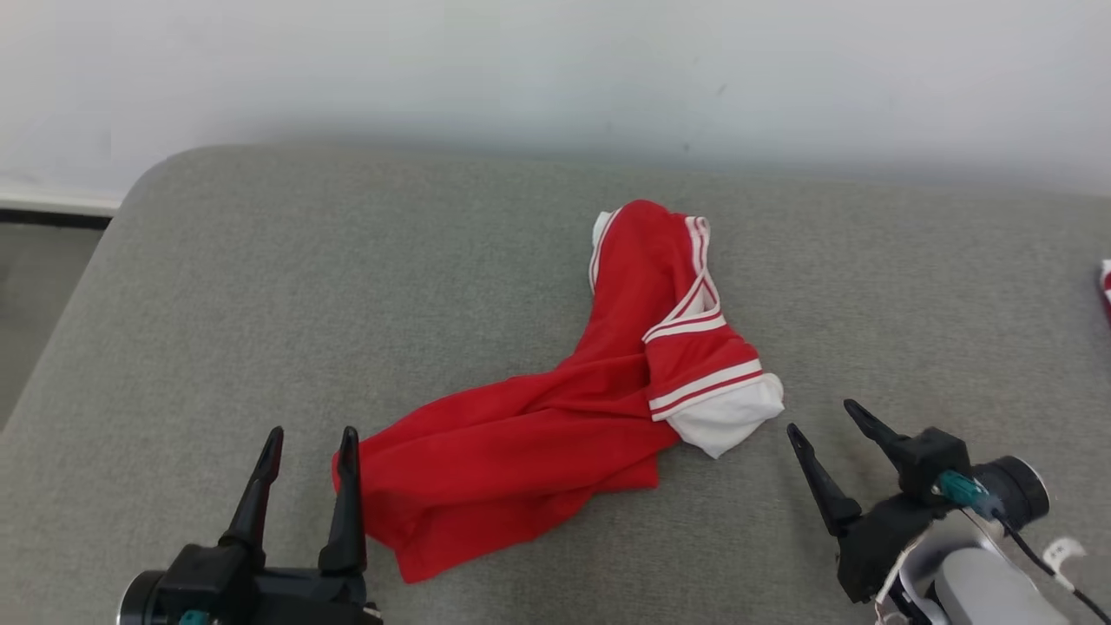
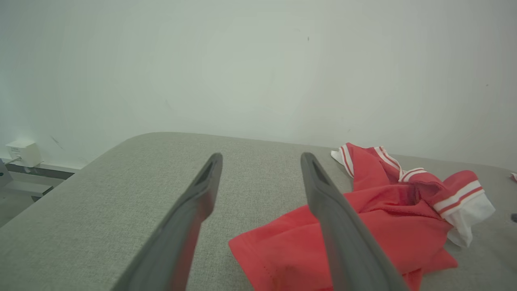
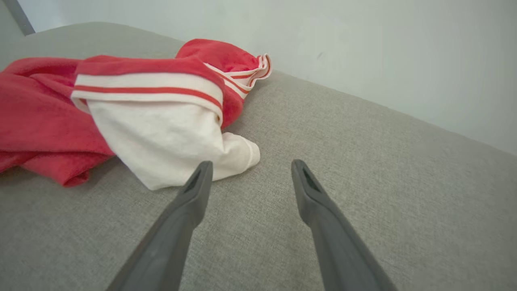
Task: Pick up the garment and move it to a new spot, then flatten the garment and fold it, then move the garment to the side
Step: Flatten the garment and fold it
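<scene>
A crumpled red garment with white sleeves and red-and-white stripes lies bunched on the grey cushion. It also shows as the garment in the left wrist view, and its white sleeve fills the right wrist view's left. My left gripper stands open at the garment's lower left edge, its right finger well above the cloth. At the lower right, my right gripper is open, just right of the white sleeve, with nothing between its fingers.
The cushion's left edge drops to the floor. A white wall runs behind the cushion. A scrap of red-and-white cloth peeks in at the far right edge. A small white box sits by the wall.
</scene>
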### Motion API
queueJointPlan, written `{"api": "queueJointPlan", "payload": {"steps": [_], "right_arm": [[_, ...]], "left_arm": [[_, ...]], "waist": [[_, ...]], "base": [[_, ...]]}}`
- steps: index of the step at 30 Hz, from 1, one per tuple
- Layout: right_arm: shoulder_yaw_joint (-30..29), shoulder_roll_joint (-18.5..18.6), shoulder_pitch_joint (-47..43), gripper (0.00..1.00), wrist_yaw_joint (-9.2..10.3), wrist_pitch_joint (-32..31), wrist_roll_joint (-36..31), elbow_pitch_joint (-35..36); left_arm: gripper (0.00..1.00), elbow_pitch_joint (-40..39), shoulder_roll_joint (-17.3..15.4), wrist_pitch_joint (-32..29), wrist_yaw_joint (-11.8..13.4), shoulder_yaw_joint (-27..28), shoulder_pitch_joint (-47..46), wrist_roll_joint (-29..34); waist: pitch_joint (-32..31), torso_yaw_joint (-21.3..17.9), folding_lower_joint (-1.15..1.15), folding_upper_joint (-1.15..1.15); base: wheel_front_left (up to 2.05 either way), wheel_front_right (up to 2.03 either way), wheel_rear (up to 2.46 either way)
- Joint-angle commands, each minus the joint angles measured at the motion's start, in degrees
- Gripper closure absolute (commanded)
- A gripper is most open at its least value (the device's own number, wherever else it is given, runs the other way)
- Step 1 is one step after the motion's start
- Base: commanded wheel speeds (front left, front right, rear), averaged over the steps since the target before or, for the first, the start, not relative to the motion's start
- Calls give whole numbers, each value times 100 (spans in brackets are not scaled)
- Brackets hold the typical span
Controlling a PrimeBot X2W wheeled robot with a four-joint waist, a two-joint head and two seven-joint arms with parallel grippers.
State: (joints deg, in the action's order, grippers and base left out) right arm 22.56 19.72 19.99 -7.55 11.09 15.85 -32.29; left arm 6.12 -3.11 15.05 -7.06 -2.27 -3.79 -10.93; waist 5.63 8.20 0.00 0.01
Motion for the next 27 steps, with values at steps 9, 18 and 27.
{"api": "queueJointPlan", "payload": {"steps": [9,18,27], "right_arm": [[1256,185,1189,38,15,12,341,-1414],[1621,104,1229,100,15,362,1044,-1650],[1128,265,167,100,15,411,1883,-89]], "left_arm": [[0,141,22,16,-36,-296,-371,-180],[0,223,24,16,-10,-240,-175,-237],[0,250,23,17,-10,-100,81,-218]], "waist": [[410,558,0,-1],[181,396,0,-1],[-114,-128,0,-1]], "base": [[0,0,0],[0,0,0],[0,0,0]]}}
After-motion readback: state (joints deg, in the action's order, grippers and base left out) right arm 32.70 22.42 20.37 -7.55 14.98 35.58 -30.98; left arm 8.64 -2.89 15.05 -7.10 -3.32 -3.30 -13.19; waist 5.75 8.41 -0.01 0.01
